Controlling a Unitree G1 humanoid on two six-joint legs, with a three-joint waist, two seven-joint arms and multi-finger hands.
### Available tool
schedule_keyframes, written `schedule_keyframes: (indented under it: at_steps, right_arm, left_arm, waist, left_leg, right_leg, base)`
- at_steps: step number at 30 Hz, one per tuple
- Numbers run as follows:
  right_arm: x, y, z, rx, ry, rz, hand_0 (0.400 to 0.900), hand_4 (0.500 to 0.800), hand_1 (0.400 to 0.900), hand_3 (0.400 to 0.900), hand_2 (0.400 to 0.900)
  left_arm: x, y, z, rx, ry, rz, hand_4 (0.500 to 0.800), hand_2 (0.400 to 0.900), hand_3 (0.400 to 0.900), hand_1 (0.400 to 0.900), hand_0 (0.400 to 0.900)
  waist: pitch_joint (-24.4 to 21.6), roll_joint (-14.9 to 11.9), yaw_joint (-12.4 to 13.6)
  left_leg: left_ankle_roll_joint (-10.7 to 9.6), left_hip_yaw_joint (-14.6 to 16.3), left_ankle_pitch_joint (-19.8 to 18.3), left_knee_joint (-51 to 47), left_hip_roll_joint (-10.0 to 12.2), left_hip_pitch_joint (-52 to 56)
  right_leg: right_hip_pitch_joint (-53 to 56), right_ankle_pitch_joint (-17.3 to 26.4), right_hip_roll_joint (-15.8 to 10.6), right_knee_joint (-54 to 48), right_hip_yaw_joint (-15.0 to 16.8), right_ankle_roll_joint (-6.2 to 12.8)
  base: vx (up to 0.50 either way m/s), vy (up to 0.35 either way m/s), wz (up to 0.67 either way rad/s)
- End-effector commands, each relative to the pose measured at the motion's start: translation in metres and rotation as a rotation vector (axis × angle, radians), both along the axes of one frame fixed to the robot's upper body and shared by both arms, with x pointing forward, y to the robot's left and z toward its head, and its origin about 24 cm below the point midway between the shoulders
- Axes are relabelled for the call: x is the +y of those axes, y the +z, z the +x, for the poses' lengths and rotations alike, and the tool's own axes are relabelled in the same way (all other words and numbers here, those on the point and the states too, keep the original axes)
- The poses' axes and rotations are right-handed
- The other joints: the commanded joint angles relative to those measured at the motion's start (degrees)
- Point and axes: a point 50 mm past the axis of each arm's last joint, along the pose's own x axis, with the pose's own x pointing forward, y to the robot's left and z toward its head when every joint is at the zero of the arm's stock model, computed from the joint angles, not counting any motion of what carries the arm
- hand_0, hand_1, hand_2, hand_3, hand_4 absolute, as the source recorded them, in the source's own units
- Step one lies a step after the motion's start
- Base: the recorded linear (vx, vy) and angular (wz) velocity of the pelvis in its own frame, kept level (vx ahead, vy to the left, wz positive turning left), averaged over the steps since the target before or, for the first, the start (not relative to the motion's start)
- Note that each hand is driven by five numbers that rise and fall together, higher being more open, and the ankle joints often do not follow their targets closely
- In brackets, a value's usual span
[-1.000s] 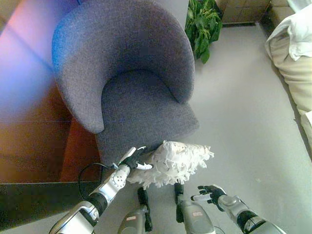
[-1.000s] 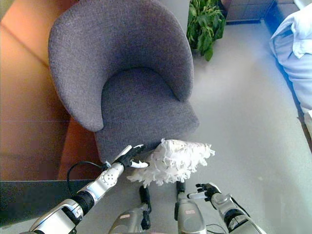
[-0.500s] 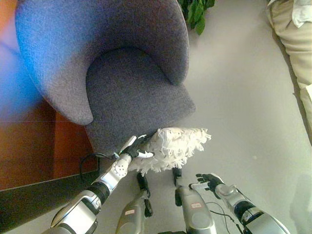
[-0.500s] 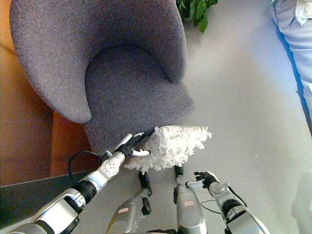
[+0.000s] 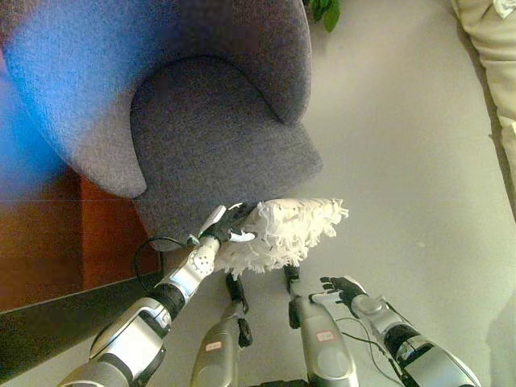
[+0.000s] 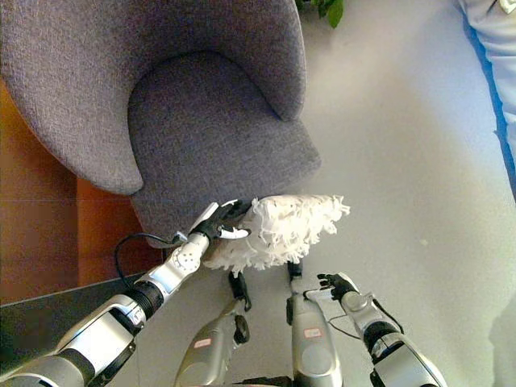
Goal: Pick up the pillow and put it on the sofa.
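Note:
A white shaggy pillow rests just in front of the seat edge of a grey tub armchair. My left hand is open at the pillow's left end, not yet gripping it. The pillow also shows in the right eye view, with my left hand beside it. My right hand is low at the bottom right, below the pillow and apart from it, with relaxed fingers and holding nothing. It also shows in the right eye view.
A green plant stands behind the armchair at the top edge. A beige sofa runs along the right edge. A brown wooden panel lies to the left of the armchair. Grey floor stretches between the armchair and the sofa.
The camera has tilted down, so the armchair and plant slid up in view. My left hand is still open beside the pillow at the seat's front edge. My right hand stays low and open.

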Motion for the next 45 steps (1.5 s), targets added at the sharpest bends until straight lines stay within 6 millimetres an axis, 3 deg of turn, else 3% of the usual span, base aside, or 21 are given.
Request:
schedule_keyframes:
  at_steps: [1, 30, 31, 32, 34, 45]
  right_arm:
    - [0.003, 0.005, 0.006, -0.022, 0.024, -0.007, 0.900, 0.800, 0.900, 0.900, 0.900]
    - [0.034, 0.026, 0.032, -0.125, 0.066, 0.046, 0.900, 0.800, 0.900, 0.900, 0.900]
    - [0.036, 0.027, 0.033, -0.128, 0.069, 0.046, 0.900, 0.800, 0.900, 0.900, 0.900]
    - [0.036, 0.027, 0.033, -0.130, 0.069, 0.047, 0.900, 0.800, 0.900, 0.900, 0.900]
    - [0.038, 0.028, 0.033, -0.134, 0.071, 0.048, 0.900, 0.800, 0.900, 0.900, 0.900]
    - [0.038, 0.028, 0.033, -0.148, 0.079, 0.051, 0.900, 0.800, 0.900, 0.900, 0.900]
  left_arm:
    - [-0.012, 0.033, 0.019, -0.129, -0.025, -0.039, 0.800, 0.900, 0.900, 0.900, 0.900]
    - [-0.023, 0.069, 0.042, -0.185, -0.014, -0.084, 0.800, 0.900, 0.900, 0.900, 0.900]
    - [-0.022, 0.070, 0.043, -0.188, -0.010, -0.080, 0.753, 0.822, 0.822, 0.822, 0.822]
    - [-0.022, 0.072, 0.044, -0.191, -0.007, -0.077, 0.575, 0.525, 0.525, 0.525, 0.525]
    - [-0.021, 0.075, 0.046, -0.202, -0.003, -0.072, 0.500, 0.400, 0.400, 0.400, 0.400]
    - [-0.021, 0.087, 0.050, -0.245, -0.014, -0.073, 0.500, 0.400, 0.400, 0.400, 0.400]
  waist:
    - [0.55, -1.99, -0.78]
    - [1.54, -3.63, -2.48]
    - [1.54, -3.70, -2.57]
    - [1.54, -3.76, -2.62]
    - [1.54, -3.90, -2.75]
    - [1.54, -3.92, -2.95]
  left_leg:
    - [-2.75, -1.37, -5.74, 10.62, 3.98, -4.33]
    - [-2.70, -0.92, -4.09, 10.78, 4.14, -12.12]
    - [-2.73, -0.85, -4.01, 10.82, 4.20, -12.50]
    - [-2.74, -0.82, -4.05, 10.84, 4.20, -12.64]
    - [-2.82, -0.74, -3.94, 10.92, 4.31, -13.15]
    - [-2.83, -1.16, -4.12, 11.78, 4.22, -14.19]
  right_leg:
    - [-2.23, -5.94, -2.98, 6.47, 1.18, 4.61]
    - [-11.60, -4.89, -1.70, 9.33, 3.53, 5.07]
    - [-11.98, -4.85, -1.67, 9.40, 3.58, 5.07]
    - [-12.14, -4.95, -1.64, 9.51, 3.62, 5.12]
    - [-12.66, -4.88, -1.57, 9.58, 3.71, 5.14]
    - [-13.46, -4.87, -1.78, 10.03, 3.68, 5.12]
  base:
    - [-0.01, -0.016, -0.03]
    - [-0.01, -0.014, -0.04]
    - [-0.01, -0.009, -0.04]
    - [-0.02, -0.012, -0.03]
    - [0.00, 0.000, 0.00]
    - [0.00, -0.001, 0.01]
